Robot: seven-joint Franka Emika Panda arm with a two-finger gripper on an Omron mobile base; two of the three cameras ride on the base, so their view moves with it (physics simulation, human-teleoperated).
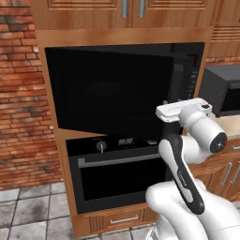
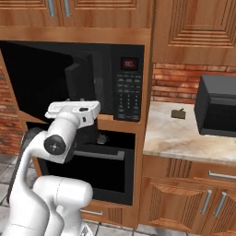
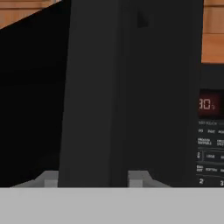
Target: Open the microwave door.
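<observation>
The microwave (image 3: 210, 131) shows red "180" on its display and "2" on its keypad.

You're looking at a home kitchen: a built-in microwave (image 2: 92, 78) set above an oven (image 1: 119, 173) in wooden cabinets (image 2: 193, 30), a brick wall (image 1: 23, 93), a marble bench (image 2: 184, 133) carrying a countertop appliance (image 2: 216, 106), and a grey tiled floor (image 1: 28, 211).

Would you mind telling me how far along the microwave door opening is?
Done: the microwave door is already ajar, its handle edge swung out from the keypad. In hand: the gripper straddles the door edge. Left: swinging it fully open.
</observation>
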